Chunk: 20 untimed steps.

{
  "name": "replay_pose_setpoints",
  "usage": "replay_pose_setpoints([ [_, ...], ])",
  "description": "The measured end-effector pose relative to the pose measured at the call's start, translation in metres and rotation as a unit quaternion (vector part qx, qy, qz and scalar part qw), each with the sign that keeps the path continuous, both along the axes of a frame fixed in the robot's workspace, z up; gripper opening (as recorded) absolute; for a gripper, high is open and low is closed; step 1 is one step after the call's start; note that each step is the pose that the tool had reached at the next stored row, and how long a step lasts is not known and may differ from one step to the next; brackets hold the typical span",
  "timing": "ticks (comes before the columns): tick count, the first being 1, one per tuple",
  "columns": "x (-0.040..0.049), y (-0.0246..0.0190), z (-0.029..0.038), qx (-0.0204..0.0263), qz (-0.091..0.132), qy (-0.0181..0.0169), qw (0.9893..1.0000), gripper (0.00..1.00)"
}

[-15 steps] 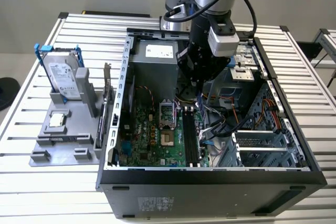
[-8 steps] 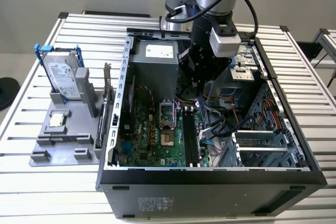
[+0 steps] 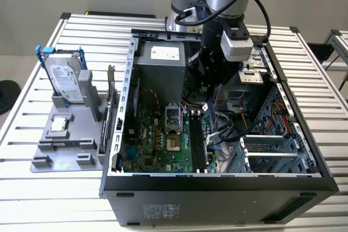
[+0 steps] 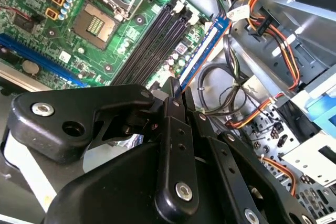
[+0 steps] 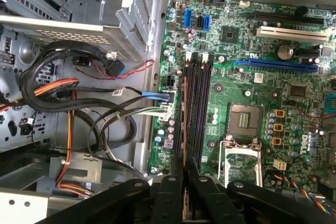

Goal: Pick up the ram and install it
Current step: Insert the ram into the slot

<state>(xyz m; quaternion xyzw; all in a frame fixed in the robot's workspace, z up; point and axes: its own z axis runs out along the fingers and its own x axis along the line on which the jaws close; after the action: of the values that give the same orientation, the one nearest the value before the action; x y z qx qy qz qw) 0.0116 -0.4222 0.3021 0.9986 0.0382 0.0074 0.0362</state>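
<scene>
Pincer (image 4: 175, 94) is clenched on the ram (image 4: 203, 51), held edge-on inside the open computer case (image 3: 117, 134), just above the black memory slots (image 5: 195, 109) beside the processor socket (image 5: 244, 119).

Even, bright overhead light falls on the pale counter (image 3: 81, 188); the computer case (image 3: 217, 188) interior sits darker. Both wrist views stay sharp on the motherboard (image 5: 252, 103), the black end effector (image 4: 173, 95) close and soft.

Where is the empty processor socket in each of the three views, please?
Exterior view: the processor socket sits mid-motherboard, at the exterior view's left of the memory slots.
Second wrist view: the socket lies beside those slots.
First wrist view: the socket again adjoins the slots.
Shared landmark: the memory slots.
</scene>
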Motion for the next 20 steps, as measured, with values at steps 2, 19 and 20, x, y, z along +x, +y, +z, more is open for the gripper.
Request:
replay_pose_setpoints([
  [2, 0.0, -0.0015, -0.0009, 0.0, -0.004, 0.0, 1.0, 0.0],
  [19, 0.0007, -0.0148, -0.0097, 0.0, -0.032, 0.0, 0.9995, 0.0],
  [20, 0.0008, -0.0153, -0.0102, 0.0001, -0.034, 0.0, 0.9994, 0.0],
])
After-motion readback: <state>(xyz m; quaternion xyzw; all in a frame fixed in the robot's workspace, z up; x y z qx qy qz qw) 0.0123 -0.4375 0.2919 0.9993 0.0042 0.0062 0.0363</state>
